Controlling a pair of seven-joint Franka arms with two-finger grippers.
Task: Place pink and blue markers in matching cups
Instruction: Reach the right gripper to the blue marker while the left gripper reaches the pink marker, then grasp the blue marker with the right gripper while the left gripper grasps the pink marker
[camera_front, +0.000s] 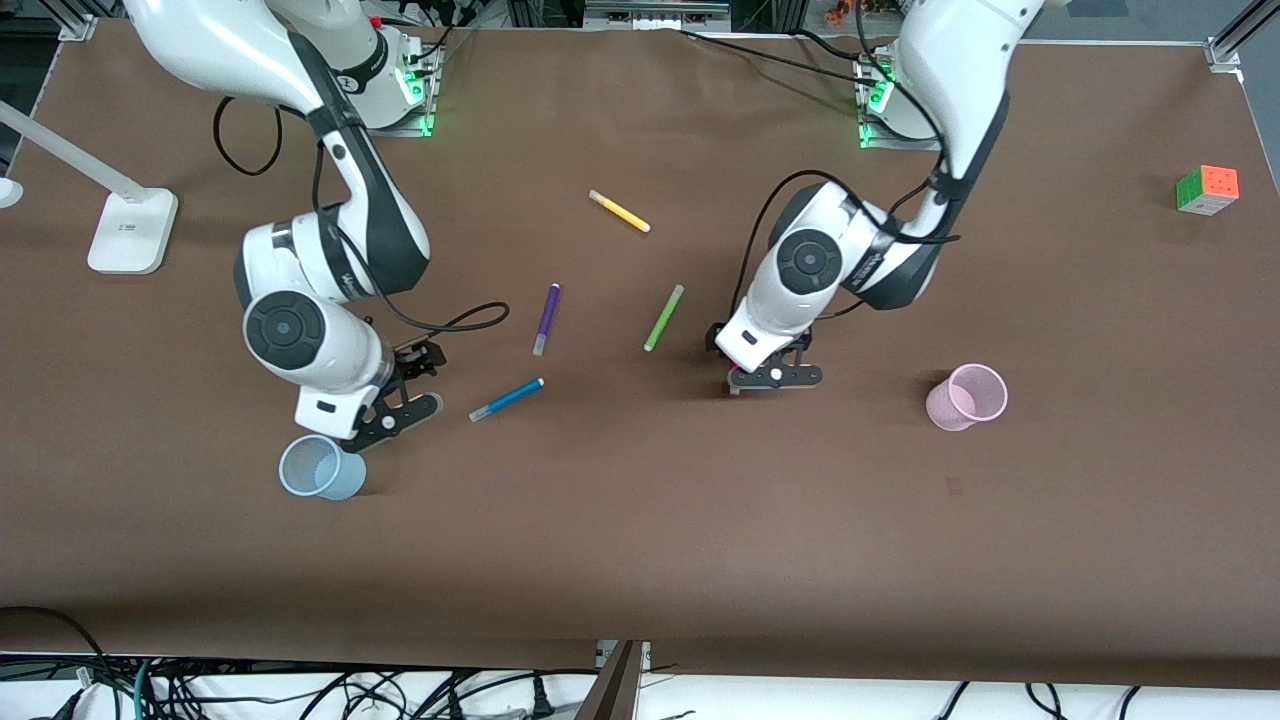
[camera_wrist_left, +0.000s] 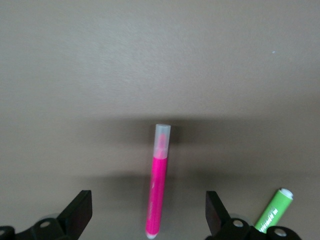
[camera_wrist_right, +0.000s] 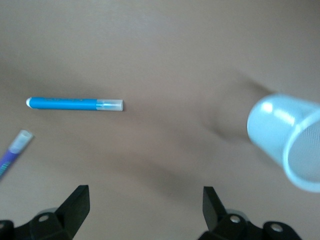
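Both claws gape wide and hold nothing. Right gripper (camera_front: 400, 395) hangs low from its bent arm between the blue cup (camera_front: 322, 468) and blue marker (camera_front: 507, 399). Left gripper (camera_front: 775, 378), wrist pointing down, straddles the pink marker (camera_wrist_left: 159, 186) lying flat beneath it; the pink cup (camera_front: 966, 397) stands toward the left arm's end.

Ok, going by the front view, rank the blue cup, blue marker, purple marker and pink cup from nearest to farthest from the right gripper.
From the open right gripper:
1. Blue cup, just beside it, nearer the front camera.
2. Blue marker, a little toward the table's middle.
3. Purple marker, farther from the camera than the blue marker.
4. Pink cup, toward the left arm's end.
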